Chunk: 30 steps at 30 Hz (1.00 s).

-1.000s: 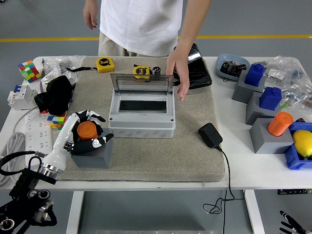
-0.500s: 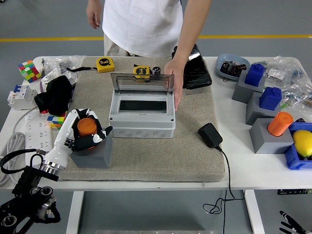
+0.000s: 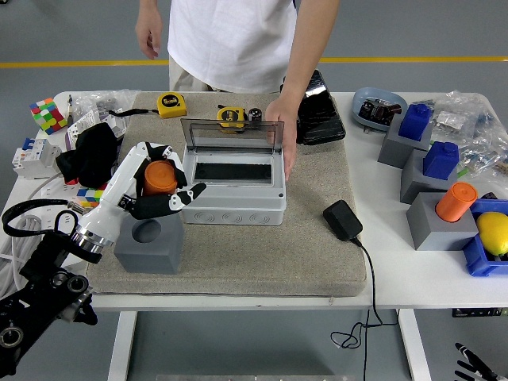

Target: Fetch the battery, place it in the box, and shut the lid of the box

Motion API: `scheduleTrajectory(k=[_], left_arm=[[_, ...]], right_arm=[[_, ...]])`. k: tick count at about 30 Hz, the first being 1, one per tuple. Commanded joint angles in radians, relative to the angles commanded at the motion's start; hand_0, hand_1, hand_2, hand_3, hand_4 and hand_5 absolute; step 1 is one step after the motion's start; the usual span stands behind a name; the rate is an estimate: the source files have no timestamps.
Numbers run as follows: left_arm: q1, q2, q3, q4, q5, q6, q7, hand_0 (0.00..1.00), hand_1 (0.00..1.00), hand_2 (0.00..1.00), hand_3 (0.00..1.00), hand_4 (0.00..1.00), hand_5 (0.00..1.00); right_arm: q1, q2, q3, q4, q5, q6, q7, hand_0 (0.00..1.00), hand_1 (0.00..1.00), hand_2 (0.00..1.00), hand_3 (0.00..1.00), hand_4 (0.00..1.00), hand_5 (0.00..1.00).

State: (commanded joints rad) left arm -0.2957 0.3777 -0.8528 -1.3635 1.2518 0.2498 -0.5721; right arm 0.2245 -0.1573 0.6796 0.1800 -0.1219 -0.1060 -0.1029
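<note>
**Battery lifted clear of its holder, box not yet reached**

The left hand [image 3: 159, 194] has its fingers [image 3: 155, 151] curled around the orange battery [image 3: 160, 177], gripping it just above and slightly far of the grey holder block [image 3: 149, 244], whose round socket now shows empty. The battery hangs just left of the grey box [image 3: 232, 198], near its left wall but not yet over the opening. The box's clear lid [image 3: 231, 135] stands raised at the far side, and a person's hand [image 3: 284, 127] rests against the lid's right edge, seemingly steadying it. The right hand of the robot is partly in view at the bottom right.

By my reading, the fetch is done: the battery is out of its socket and held. What remains is carrying it right over the dark interior of the box, letting it go inside, then swinging the lid down shut. All this sits on the mat [image 3: 302, 254] covering the tabletop [image 3: 413, 278].
</note>
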Motion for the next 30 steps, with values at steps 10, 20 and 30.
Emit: scheduleTrajectory(k=[10,20,30], left_arm=[[-0.229,-0.004,0.143,0.066,0.267,-0.025,0.236,0.096,0.126,0.199,0.222,0.733,0.002],[-0.390,-0.055,0.273,0.199,0.358,-0.090,0.429,0.100,0.127,0.205,0.231,0.721,0.002],[-0.485,-0.122,0.340,0.305,0.403,-0.109,0.523,0.108,0.136,0.211,0.238,0.743,0.002]], right_arm=[[-0.001,0.004,-0.012,0.000,0.012,-0.007,0.000,0.624,0.688,0.669,0.548,0.911,0.485],[-0.003,0.007,-0.025,0.000,0.024,-0.012,-0.001,0.624,0.688,0.669,0.548,0.910,0.483],[-0.005,0.009,-0.045,0.000,0.038,-0.015,0.002,0.624,0.688,0.669,0.548,0.910,0.481]])
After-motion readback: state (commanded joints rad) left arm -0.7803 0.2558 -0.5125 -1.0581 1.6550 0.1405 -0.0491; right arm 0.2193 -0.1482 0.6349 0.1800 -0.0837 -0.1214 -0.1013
